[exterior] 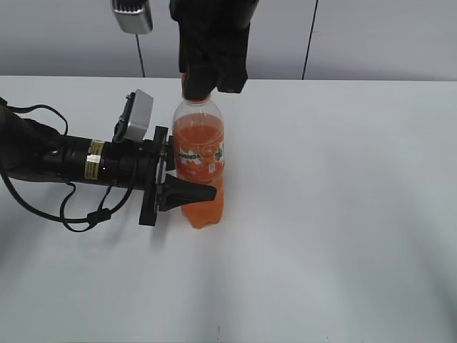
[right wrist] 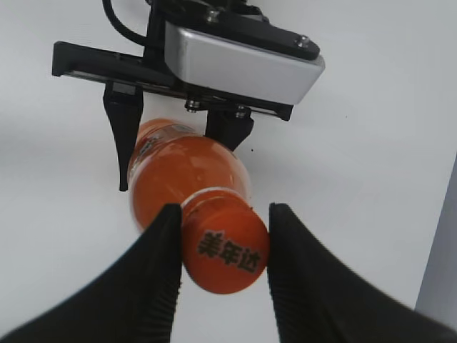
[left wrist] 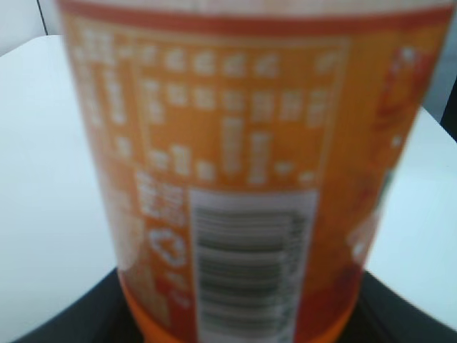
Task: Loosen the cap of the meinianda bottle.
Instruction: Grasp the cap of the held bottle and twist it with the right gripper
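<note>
The meinianda bottle stands upright on the white table, full of orange drink. My left gripper comes in from the left and is shut on its labelled middle, one black finger across the front. In the left wrist view the blurred label with its barcode fills the frame. My right gripper hangs over the bottle top. The orange cap with dark print sits between the two black ribbed fingers, and both touch its sides. The right gripper is shut on the cap.
The left arm lies low over the table at the left, with a black cable looping onto the table. A grey wall runs along the table's back edge. A silver camera housing hangs at the top.
</note>
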`<action>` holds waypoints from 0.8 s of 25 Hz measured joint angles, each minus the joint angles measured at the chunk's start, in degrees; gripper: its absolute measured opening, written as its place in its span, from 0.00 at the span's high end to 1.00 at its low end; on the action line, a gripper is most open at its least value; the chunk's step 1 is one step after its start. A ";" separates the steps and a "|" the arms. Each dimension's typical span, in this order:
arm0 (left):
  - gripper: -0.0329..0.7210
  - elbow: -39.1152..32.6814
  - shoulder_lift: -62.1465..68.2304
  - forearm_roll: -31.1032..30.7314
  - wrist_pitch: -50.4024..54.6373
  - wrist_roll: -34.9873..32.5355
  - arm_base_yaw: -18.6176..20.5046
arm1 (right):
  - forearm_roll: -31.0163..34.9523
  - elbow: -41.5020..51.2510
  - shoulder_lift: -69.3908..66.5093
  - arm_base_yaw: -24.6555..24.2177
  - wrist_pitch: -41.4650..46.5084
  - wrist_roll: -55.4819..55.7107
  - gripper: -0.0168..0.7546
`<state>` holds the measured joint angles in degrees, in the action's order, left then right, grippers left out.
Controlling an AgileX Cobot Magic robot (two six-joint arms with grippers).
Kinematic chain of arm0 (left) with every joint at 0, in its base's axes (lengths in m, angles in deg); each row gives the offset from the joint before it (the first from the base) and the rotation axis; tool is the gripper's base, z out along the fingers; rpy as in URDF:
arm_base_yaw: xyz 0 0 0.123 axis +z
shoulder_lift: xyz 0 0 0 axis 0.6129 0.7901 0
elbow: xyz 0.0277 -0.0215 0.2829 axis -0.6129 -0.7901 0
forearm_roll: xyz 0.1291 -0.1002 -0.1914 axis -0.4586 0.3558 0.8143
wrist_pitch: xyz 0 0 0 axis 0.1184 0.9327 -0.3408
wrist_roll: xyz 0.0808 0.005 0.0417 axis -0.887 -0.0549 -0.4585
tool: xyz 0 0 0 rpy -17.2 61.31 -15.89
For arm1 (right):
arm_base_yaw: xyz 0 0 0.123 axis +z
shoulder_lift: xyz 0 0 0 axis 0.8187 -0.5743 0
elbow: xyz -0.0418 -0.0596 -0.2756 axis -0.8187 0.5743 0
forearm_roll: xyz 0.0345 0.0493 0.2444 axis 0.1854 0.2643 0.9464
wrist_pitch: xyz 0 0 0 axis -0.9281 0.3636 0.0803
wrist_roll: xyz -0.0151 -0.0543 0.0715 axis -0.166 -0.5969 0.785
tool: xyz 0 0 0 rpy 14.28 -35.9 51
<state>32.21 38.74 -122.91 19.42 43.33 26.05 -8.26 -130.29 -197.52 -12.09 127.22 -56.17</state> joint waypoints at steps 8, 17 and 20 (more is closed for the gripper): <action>0.44 0.00 0.00 0.00 0.05 0.00 -0.07 | -1.20 -0.18 0.00 0.00 -0.16 -0.57 0.52; 0.44 0.00 0.00 0.00 0.00 0.05 -0.07 | 1.08 -0.18 0.49 0.00 -0.32 -0.72 0.47; 0.44 0.00 0.00 0.00 0.00 0.05 -0.07 | 4.08 -0.31 2.49 0.00 -0.34 0.95 0.47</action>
<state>32.21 38.74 -122.91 19.41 43.38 25.98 -4.18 -130.60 -195.04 -12.09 126.88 -55.22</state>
